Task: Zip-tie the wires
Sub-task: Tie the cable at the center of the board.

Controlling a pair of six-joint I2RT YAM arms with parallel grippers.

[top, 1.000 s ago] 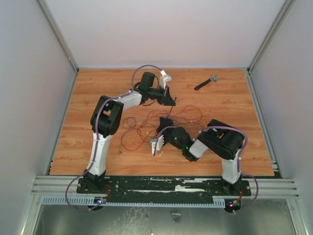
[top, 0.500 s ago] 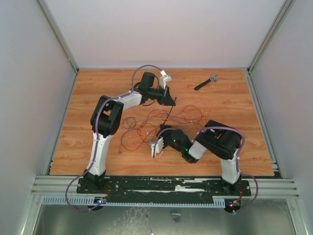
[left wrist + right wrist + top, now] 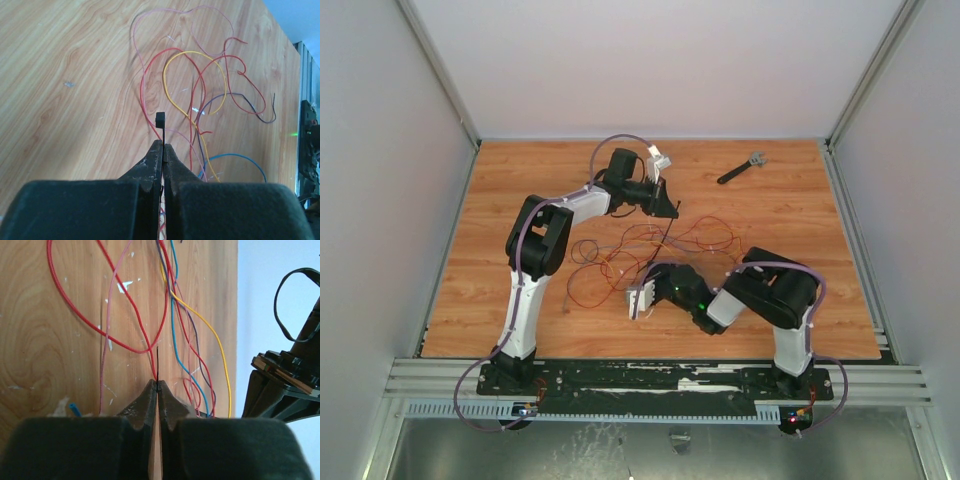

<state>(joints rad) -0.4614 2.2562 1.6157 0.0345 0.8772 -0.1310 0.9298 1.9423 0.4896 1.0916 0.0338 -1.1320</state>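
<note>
The left gripper (image 3: 162, 145) reaches out over the far middle of the desk (image 3: 500, 200). Its fingertips are pressed together on the zip tie (image 3: 160, 120). Only the tie's small square head and a short bit of strip stand clear beyond the tips. The rest runs back between the fingers and out behind them toward the right gripper. From above, the tie shows as a thin dark line between the two grippers.

The wires (image 3: 638, 248) lie loose on the wood between the two arms. They are mostly red loops, with yellow, blue, pink and purple strands (colours only the wrist cameras show). Some loops run under the right arm and out of sight. In both wrist views several strands are cut off at the picture's edge.

The right gripper (image 3: 157, 382) sits low at the near side of the tangle, its fingertips closed tight. A hair-thin dark strand stands straight up from between them, the tail end of the zip tie. A red wire runs into the same spot, and whether it is pinched or passes underneath is unclear.

Far to the right, near the back edge, a short black tool (image 3: 740, 168) with a grey head lies well apart from everything else.
</note>
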